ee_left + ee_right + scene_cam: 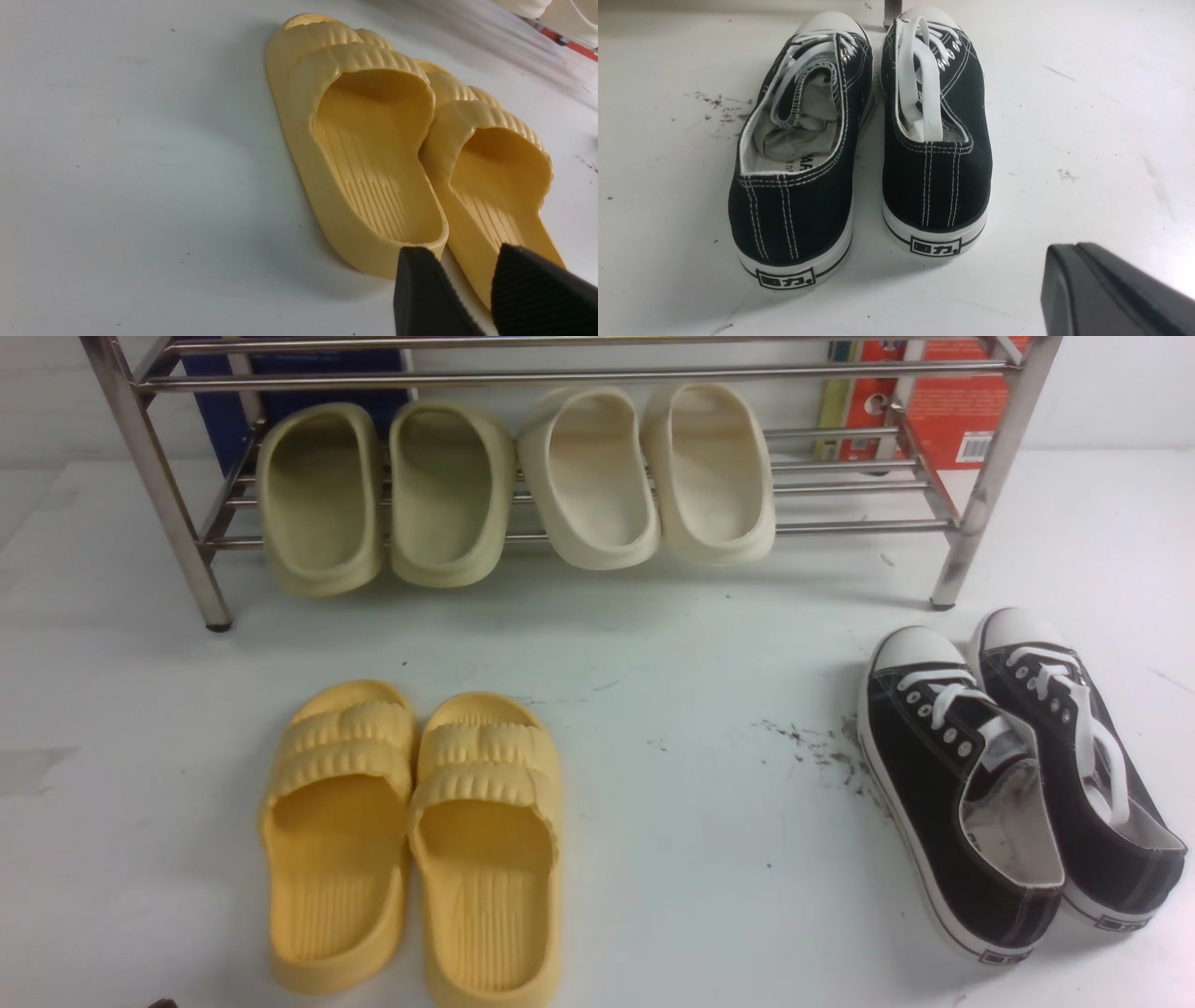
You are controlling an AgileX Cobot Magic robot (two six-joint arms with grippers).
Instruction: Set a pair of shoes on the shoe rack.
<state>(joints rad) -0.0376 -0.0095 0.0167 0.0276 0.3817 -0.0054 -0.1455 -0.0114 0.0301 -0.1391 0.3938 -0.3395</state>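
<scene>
- Front view: the cream slippers [644, 476] lie on the shoe rack [980, 504], lower bars, long axis pointing away from the robot; neither arm shows.
- Left wrist view: left gripper [467, 275] parted, empty, near the yellow slides [373, 154].
- Right wrist view: right gripper [1106, 289] closed, empty, behind the black sneakers [859, 140].

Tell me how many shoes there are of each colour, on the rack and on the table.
Greenish-beige slides, on the rack: 2
Cream slides, on the rack: 2
Yellow ribbed slides, on the table: 2
Black canvas sneakers, on the table: 2
Total: 8 shoes, 4 pairs
</scene>
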